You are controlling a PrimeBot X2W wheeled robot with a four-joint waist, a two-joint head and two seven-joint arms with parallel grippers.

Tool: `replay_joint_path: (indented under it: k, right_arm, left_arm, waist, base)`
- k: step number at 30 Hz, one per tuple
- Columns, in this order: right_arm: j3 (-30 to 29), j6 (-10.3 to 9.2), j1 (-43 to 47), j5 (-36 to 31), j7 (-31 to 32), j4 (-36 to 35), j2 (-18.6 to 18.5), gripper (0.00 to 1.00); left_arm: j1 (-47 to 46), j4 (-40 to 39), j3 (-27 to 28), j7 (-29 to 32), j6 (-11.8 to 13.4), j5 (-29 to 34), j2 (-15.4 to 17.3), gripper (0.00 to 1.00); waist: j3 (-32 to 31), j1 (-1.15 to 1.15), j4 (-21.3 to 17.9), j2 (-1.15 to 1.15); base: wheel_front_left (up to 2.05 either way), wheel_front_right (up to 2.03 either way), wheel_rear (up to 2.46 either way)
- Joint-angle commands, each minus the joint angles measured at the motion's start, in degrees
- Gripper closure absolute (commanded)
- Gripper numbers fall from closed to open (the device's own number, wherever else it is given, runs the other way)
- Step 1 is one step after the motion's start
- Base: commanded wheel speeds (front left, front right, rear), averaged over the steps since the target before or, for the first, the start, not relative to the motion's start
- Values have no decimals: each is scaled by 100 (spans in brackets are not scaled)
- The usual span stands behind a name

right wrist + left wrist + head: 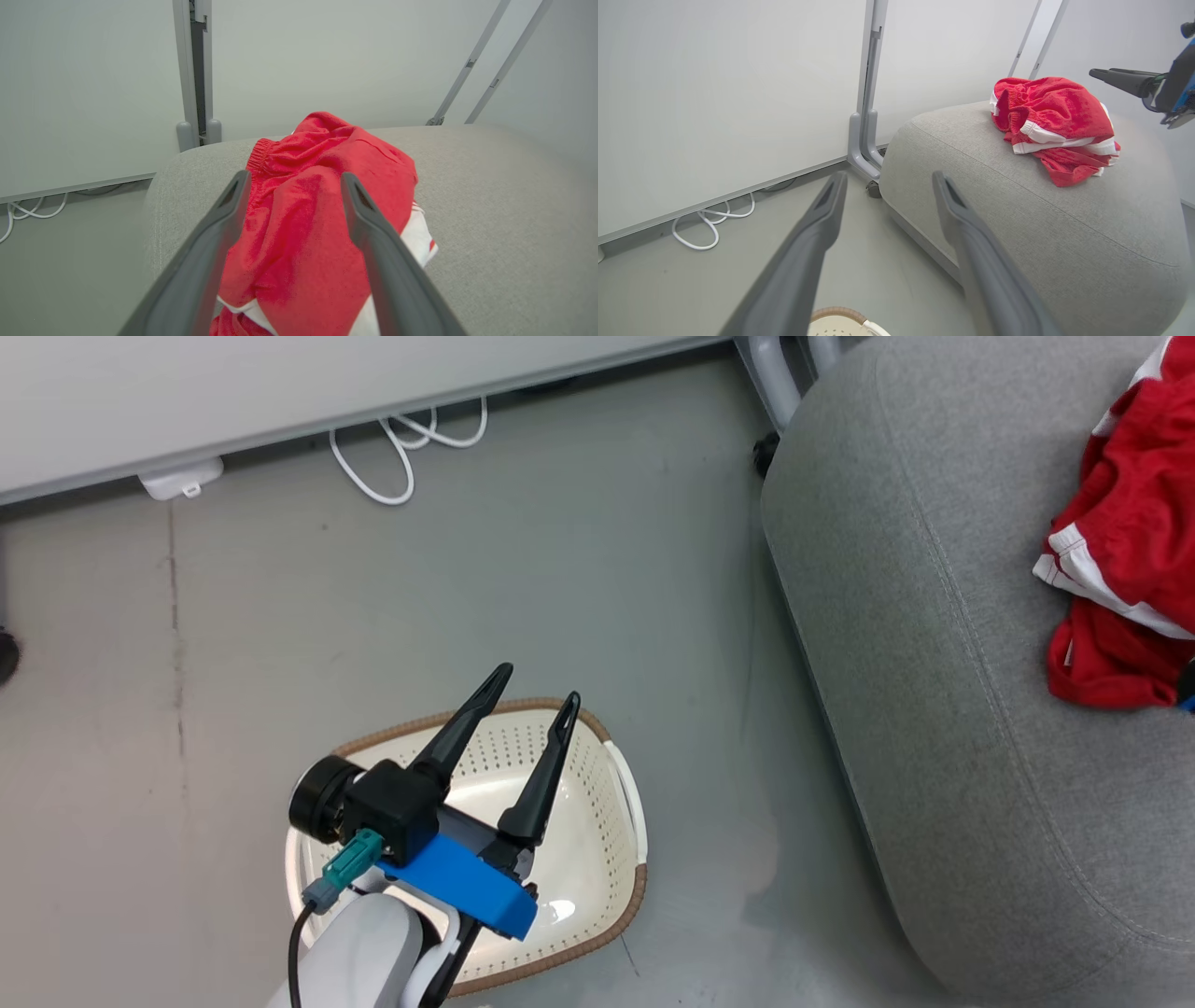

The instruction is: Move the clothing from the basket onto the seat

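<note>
Grey floor [560, 569] carries the cream-white perforated plastic basket [639, 893] with brown woven rim, under the left gripper [538, 683], jaws wide, holding nothing. Beside it, the large rounded light-grey fabric seat [934, 663] bears the crumpled bright-red, white-trimmed clothing [1130, 523]. Left wrist view shows the right gripper [1098, 73] clear of that heap; its own view shows jaws spread, gripping nothing. White cable [373, 476] loops beyond.

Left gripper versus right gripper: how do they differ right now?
The left gripper hangs over the basket, in which no clothing shows; the right gripper hangs over the seat. Bare floor and seat show between the left gripper's fingers, while the red clothing lies between the right gripper's fingers in its wrist view. Both are open and hold nothing.
</note>
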Motion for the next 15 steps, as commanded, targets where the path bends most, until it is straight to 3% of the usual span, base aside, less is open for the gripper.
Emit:
replay_joint_path:
  k: [1, 15]
  right_arm:
    - [129, 1, 258, 96, 28, -177, 83, 0]
    - [1192, 1, 2172, 607, 236, -2043, 786, 0]
  left_arm:
    - [127, 24, 96, -16, -8, -5, -38, 0]
    - [1040, 134, 1093, -16, -8, 159, -270, 0]
  waist:
    - [-345, 0, 90, 0]
    - [-1234, 0, 478, 0]
  base:
    - [0, 0, 0]
    - [0, 0, 0]
